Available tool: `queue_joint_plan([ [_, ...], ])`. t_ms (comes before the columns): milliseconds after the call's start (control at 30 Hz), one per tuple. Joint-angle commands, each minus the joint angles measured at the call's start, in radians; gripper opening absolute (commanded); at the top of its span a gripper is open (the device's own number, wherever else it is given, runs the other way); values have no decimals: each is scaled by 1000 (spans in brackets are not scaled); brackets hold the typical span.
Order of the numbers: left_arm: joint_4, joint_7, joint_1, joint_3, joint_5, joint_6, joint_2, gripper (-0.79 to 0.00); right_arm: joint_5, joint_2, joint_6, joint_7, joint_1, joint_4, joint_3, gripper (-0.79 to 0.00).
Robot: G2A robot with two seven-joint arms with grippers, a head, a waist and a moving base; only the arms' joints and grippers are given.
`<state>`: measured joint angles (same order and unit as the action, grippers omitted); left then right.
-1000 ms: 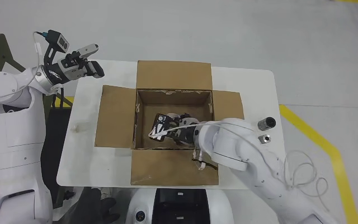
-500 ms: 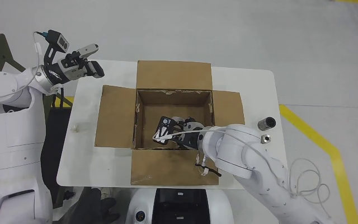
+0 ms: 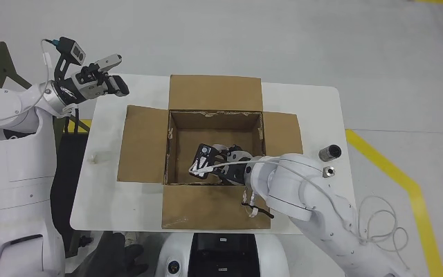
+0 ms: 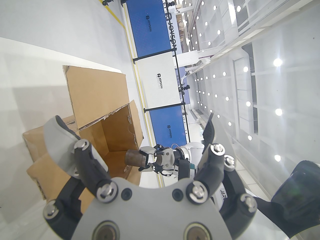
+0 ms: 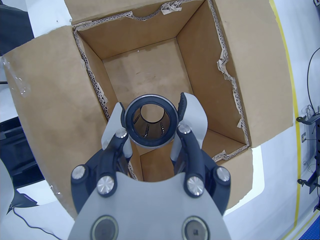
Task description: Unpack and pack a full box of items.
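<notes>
An open cardboard box (image 3: 214, 93) with all flaps folded out stands in the middle of the white table (image 3: 104, 180). My right gripper (image 3: 208, 161) hangs over the box's opening, shut on a metal cylinder (image 5: 151, 122) with a black rim and a hollow bore. Beneath it the inside of the box (image 5: 200, 51) shows a bare brown bottom. My left gripper (image 3: 119, 73) is open and holds nothing, raised at the table's far left corner, well away from the box. From the left wrist view, the box (image 4: 100, 93) and the held cylinder (image 4: 135, 157) appear beyond the left gripper (image 4: 133, 123).
Two small metal cylinders lie on the table right of the box, a dark-ended one (image 3: 330, 152) and a shorter one (image 3: 327, 171). Bare table lies left of the box. A yellow line (image 3: 387, 166) marks the floor at the right.
The right gripper shifted slightly toward the near right over the box with the cylinder, then stayed still. The left arm has not moved.
</notes>
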<state>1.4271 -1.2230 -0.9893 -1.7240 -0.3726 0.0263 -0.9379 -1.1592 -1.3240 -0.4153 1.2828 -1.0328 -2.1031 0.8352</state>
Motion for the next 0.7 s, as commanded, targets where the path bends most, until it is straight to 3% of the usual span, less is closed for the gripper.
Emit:
queue_joint_plan([
  [0, 0, 0, 0, 0, 0, 0, 0, 0, 0, 0, 0, 0, 0, 0, 0, -785],
  [433, 0, 0, 0, 0, 0, 0, 0, 0, -26, 5, 1, -15, -16, 0, 10, -785],
  [667, 0, 0, 0, 0, 0, 0, 0, 0, -10, 29, -23, 15, -76, -73, 97, -785],
])
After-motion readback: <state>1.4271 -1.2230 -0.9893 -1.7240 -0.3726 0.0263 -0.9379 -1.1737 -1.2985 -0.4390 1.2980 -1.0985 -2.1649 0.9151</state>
